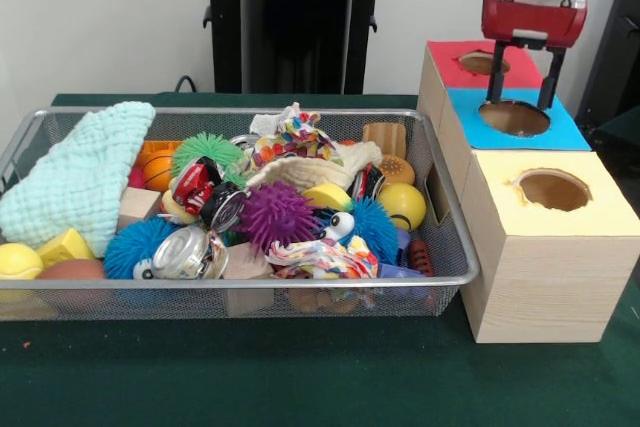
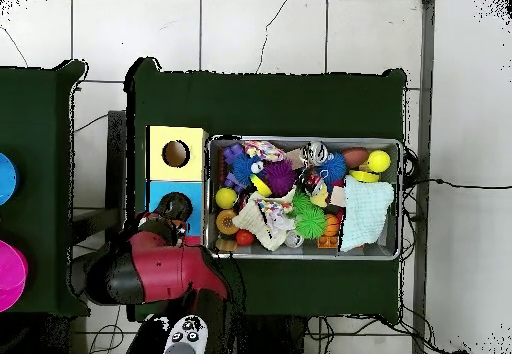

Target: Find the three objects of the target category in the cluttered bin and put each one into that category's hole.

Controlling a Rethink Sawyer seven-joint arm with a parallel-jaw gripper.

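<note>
The silver wire-mesh bin (image 1: 250, 285) sits on the green table, full of mixed toys; it also shows in the overhead view (image 2: 305, 140). The blue-topped hole (image 1: 513, 118) is in the middle wooden box to the bin's right. My gripper (image 1: 521, 87) hangs straight over this hole, its two black fingers (image 1: 495, 82) apart with nothing between them. In the overhead view the gripper (image 2: 175, 208) and the arm cover most of the blue box (image 2: 158, 195).
The red-topped hole (image 1: 480, 62) is behind the blue one and the yellow-topped hole (image 1: 552, 189) in front. In the bin lie a mint cloth (image 1: 85, 172), a purple spiky ball (image 1: 277, 215), blue and green spiky balls, yellow balls, wooden blocks and toy cars.
</note>
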